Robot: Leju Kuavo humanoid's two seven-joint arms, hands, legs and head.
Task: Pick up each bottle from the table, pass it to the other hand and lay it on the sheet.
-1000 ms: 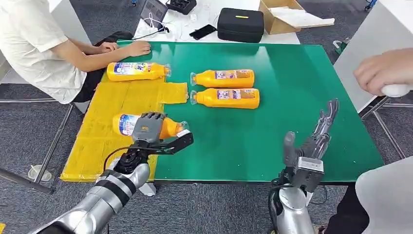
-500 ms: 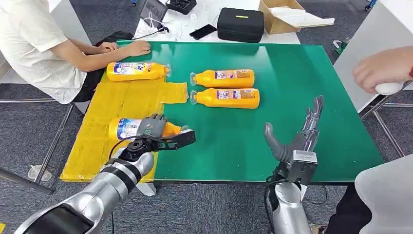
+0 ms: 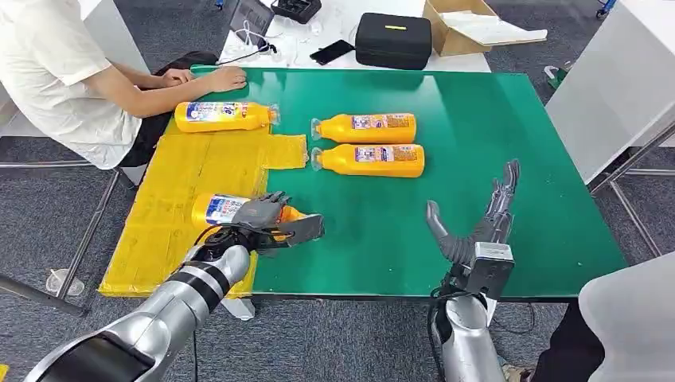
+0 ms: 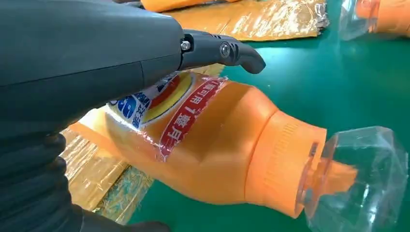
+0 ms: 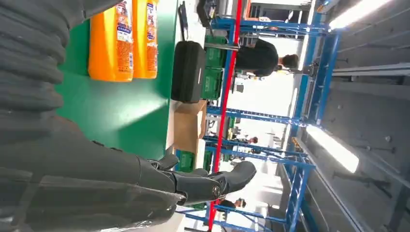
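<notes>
An orange bottle (image 3: 227,208) (image 4: 217,145) with a clear cap (image 4: 358,179) lies at the near edge of the yellow sheet (image 3: 199,167), its neck out over the green table (image 3: 493,119). My left hand (image 3: 267,219) rests open over it, fingers draped over the body, with the thumb (image 4: 217,48) stretched along its side. Another bottle (image 3: 223,116) lies at the sheet's far end. Two more bottles (image 3: 366,127) (image 3: 370,160) lie side by side on the bare table. My right hand (image 3: 481,219) (image 5: 193,186) is raised over the table's near edge, fingers spread, holding nothing.
A person (image 3: 48,72) sits at the far left with a hand (image 3: 227,78) resting on the table corner. Behind the table stand a black case (image 3: 392,40) and a cardboard box (image 3: 470,28). A white table (image 3: 613,87) flanks the right side.
My left hand has dropped and moved to the right, and the bottle under it shifted slightly. My right hand moved left and spread its thumb. The person's hand at the right edge is gone.
</notes>
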